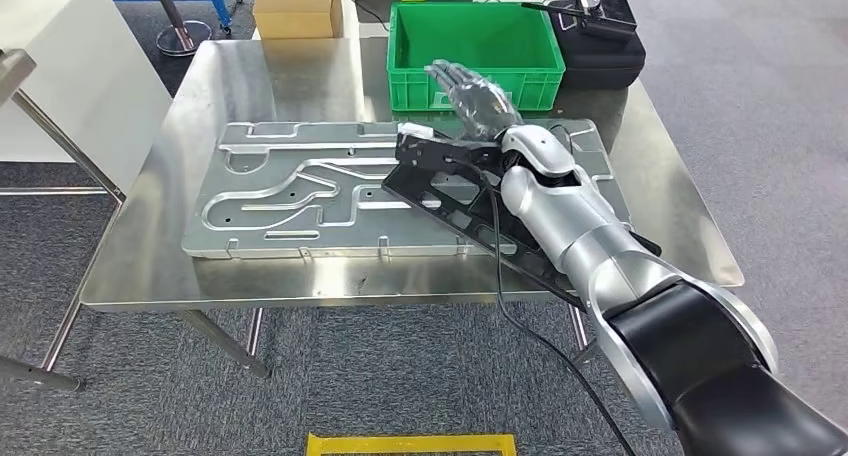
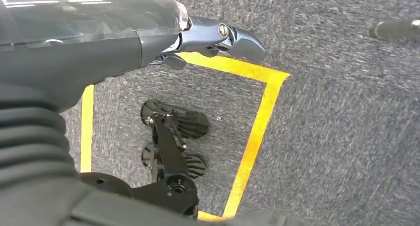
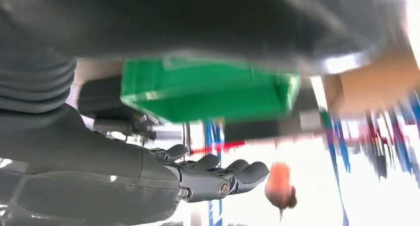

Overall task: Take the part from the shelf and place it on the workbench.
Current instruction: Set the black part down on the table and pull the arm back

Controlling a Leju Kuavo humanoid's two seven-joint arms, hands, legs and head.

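Note:
The part (image 1: 455,191) is a long flat black piece lying aslant across the big silver grooved plate (image 1: 290,191) on the steel workbench (image 1: 270,76). My right hand (image 1: 473,94) hovers just past the part's far end, fingers stretched out toward the green crate (image 1: 473,46) and holding nothing. My right forearm runs above the part and hides its middle. In the right wrist view the right hand's fingers (image 3: 223,176) are straight and apart, with the green crate (image 3: 208,89) beyond them. My left hand (image 2: 213,35) hangs over the carpet with nothing in it.
A black case (image 1: 600,41) with a controller sits right of the crate, and a cardboard box (image 1: 297,6) stands behind the bench. A white cabinet (image 1: 70,76) is at the left. A cable (image 1: 520,326) hangs from my right wrist. Yellow tape (image 1: 410,443) marks the floor.

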